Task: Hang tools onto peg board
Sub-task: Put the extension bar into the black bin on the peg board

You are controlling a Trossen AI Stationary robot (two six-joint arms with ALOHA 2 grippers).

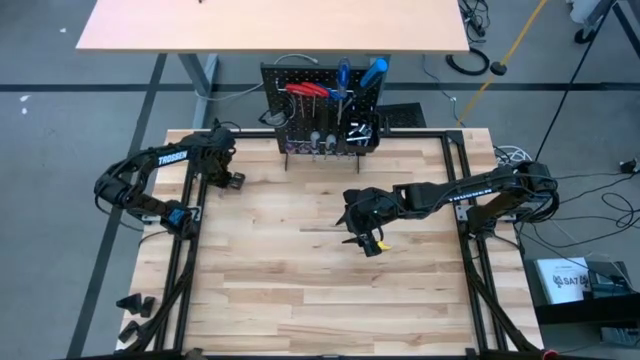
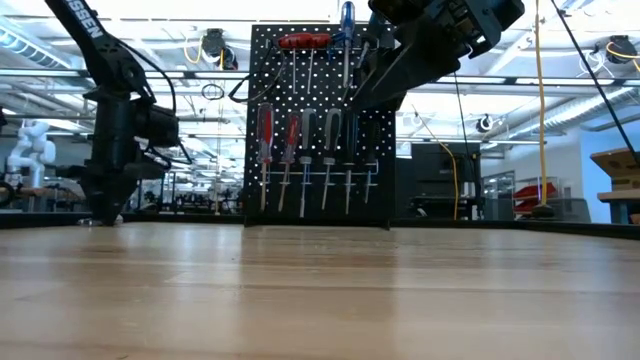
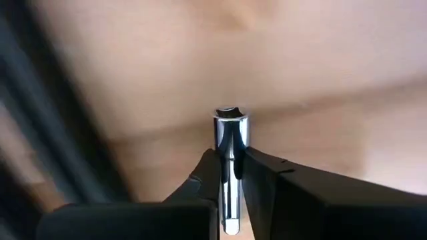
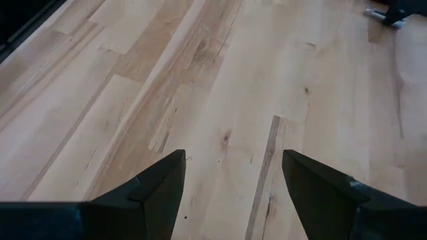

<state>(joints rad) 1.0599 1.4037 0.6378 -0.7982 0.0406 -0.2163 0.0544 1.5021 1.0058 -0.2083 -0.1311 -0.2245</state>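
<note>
The black peg board (image 1: 320,112) stands upright at the table's far edge. Red-, blue- and black-handled tools (image 2: 305,150) hang on it, and it carries a square bin (image 1: 362,130). My left gripper (image 1: 232,181) is low over the table's far left part, left of the board. It is shut on a small silver metal piece (image 3: 230,130) with a wider socket-like head. My right gripper (image 1: 365,238) hovers open and empty above the middle of the table, in front of the board. It shows in the right wrist view (image 4: 233,173) over bare wood. My left gripper pinches the silver piece by its narrow shaft (image 3: 231,175), just behind the wider head, between its two fingers (image 3: 200,180). The piece lies along the fingers and its head sticks out past their tips. The fingers point down at the table. I cannot tell whether the head touches the wood.
Black frame rails (image 1: 185,250) run along the table's left and right sides. Small black parts (image 1: 135,305) lie off the near left corner. A second tan table (image 1: 270,25) stands behind the board. Open wood lies across the near half (image 1: 320,300).
</note>
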